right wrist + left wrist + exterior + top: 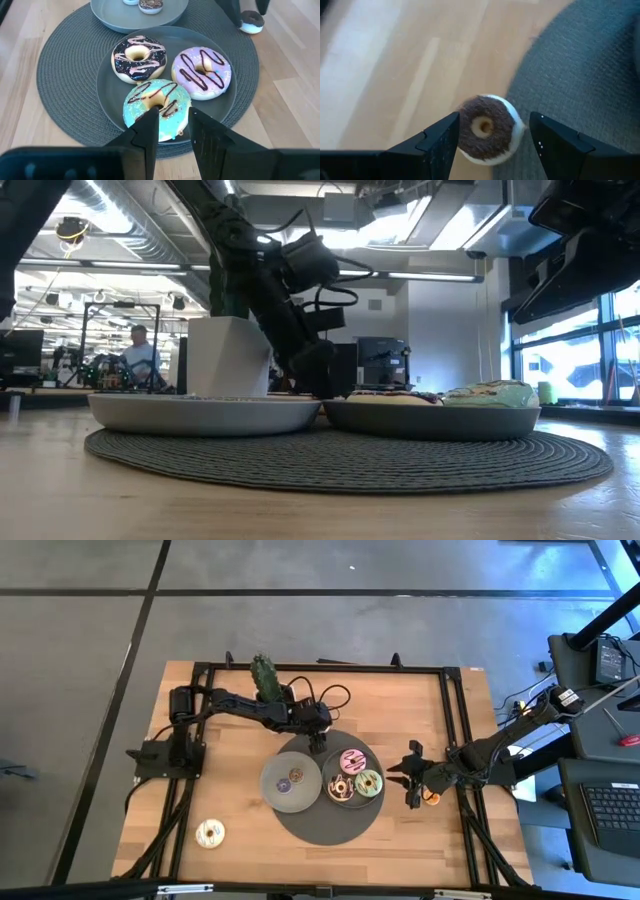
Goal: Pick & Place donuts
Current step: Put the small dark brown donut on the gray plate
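Note:
A brown-iced donut (487,129) with a white underside lies flat, half on the round mat's far edge and half on the wood. My left gripper (494,120) (320,738) hangs over it, open, one finger on each side. The right plate (107,82) holds three donuts: chocolate (138,57), lilac-pink (201,70) and blue-green (157,107). Two tiny donuts (291,780) sit on the left plate (275,768). My right gripper (170,117) (410,780) is open and empty at the mat's right edge, beside an orange donut (432,798). A pale donut (210,832) lies near the table's near left corner. My left gripper comes at the brown donut from above, pointing down. One finger (447,137) lines up with the donut's rim (462,135), and the other stands clear of it. Whether the first finger touches, I cannot tell. The donut lies flat on the mat's edge.
Both grey plates sit side by side on a dark woven round mat (325,830). A green plant-like object (265,675) stands by the table's far edge, behind the left arm. Bare wood lies left of the mat. Black frame rails run along the table's edges.

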Controlling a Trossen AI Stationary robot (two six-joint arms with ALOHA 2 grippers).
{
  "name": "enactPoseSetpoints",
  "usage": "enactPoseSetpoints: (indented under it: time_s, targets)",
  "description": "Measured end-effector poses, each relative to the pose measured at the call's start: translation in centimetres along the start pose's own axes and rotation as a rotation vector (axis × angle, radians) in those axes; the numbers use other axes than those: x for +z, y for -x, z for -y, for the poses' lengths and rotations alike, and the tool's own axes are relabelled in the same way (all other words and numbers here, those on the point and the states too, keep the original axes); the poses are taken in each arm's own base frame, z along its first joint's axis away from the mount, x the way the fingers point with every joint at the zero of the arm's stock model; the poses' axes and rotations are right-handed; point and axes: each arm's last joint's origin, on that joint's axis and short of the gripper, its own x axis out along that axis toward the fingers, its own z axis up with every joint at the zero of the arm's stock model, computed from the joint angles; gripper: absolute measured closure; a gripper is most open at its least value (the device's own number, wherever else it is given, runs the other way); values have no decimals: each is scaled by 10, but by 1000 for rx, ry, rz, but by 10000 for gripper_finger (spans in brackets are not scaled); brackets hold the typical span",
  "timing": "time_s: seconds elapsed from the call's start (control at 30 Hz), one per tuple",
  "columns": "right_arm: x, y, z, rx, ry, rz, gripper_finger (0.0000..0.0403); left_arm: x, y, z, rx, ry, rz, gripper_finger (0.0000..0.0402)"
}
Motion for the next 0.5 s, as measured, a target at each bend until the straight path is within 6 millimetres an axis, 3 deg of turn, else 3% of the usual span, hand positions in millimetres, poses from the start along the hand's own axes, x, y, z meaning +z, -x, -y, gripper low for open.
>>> enactPoseSetpoints:
  time_s: [0.3,0.5]
  targets:
    - [0,0,0,0,0,0,295,-5,-7,2,-2,32,-34,167]
    - [0,0,0,-1,0,1,295,-4,-7,2,-4,34,-26,209]
